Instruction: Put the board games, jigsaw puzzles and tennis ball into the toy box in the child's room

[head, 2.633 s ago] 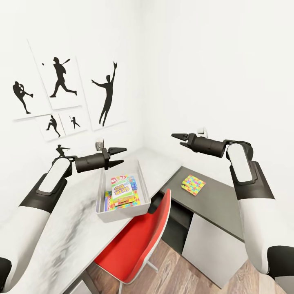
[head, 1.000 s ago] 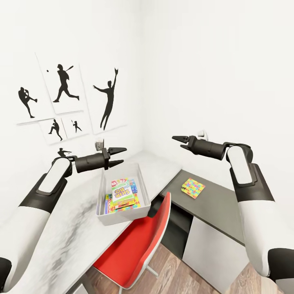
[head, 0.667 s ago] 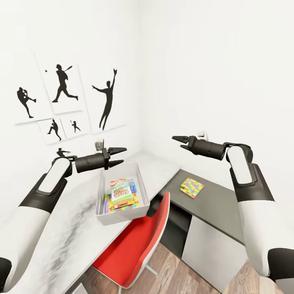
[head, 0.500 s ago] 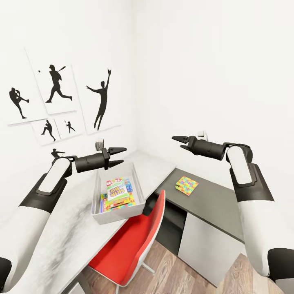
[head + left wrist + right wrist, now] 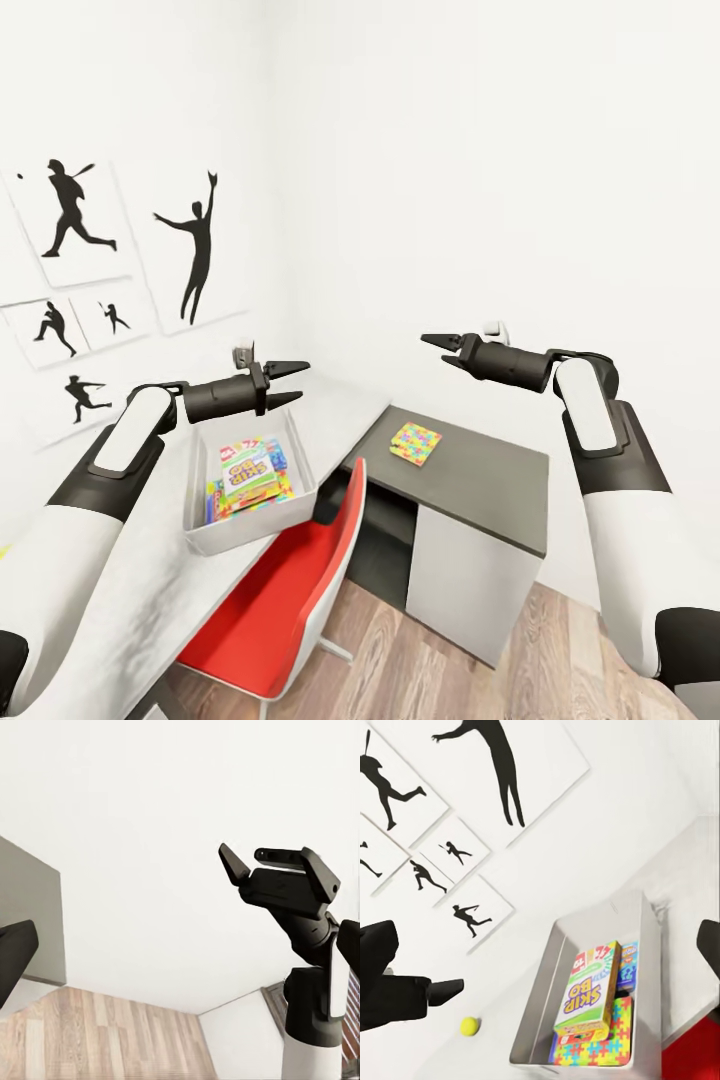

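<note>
Multicoloured, one jigsaw puzzle (image 5: 415,443) is seen in the head view on the dark cabinet (image 5: 500,480), below the spread-jawed right gripper (image 5: 441,350), the nearer one; the left gripper (image 5: 290,384), likewise parted, hangs over the toy box (image 5: 205,535). The right wrist view adds a tennis ball (image 5: 469,1025) on the table (image 5: 442,1050) beside that box, barely seen from the head.

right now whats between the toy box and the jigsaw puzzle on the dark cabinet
In the head view, the red chair's backrest top rises between the toy box and the jigsaw puzzle, with bare table corner behind it.
</note>
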Controlling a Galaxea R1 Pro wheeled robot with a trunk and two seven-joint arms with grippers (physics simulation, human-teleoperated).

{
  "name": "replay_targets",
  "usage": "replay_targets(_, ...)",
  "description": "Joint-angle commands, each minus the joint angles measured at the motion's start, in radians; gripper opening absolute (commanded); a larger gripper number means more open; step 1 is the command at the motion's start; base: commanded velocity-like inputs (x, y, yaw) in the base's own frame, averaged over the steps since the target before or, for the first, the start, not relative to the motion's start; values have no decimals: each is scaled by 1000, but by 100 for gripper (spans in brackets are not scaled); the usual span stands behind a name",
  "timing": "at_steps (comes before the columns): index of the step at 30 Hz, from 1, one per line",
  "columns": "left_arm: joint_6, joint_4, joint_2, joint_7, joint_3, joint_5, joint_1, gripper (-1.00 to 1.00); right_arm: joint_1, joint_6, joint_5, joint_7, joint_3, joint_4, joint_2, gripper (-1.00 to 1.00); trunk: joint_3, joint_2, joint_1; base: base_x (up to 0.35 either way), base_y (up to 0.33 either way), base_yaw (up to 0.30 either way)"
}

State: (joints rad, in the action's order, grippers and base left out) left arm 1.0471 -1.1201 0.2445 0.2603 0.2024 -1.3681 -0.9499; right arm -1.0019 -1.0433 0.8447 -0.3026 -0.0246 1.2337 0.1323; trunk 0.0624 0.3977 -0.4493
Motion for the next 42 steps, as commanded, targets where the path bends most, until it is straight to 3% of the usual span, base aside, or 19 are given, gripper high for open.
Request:
replay_targets(1, 0, 0, 1, 11, 1, 9, -1, 100, -1, -4, -10, -10, -1, 0, 0, 100, 2, 2, -1, -20, 0, -276)
replay_targets(42, 0, 0, 1, 10, 2, 9, -1, 100, -1, -4, -10, -10, -2, -19, 3, 100, -18, 2, -1, -1, 0, -276)
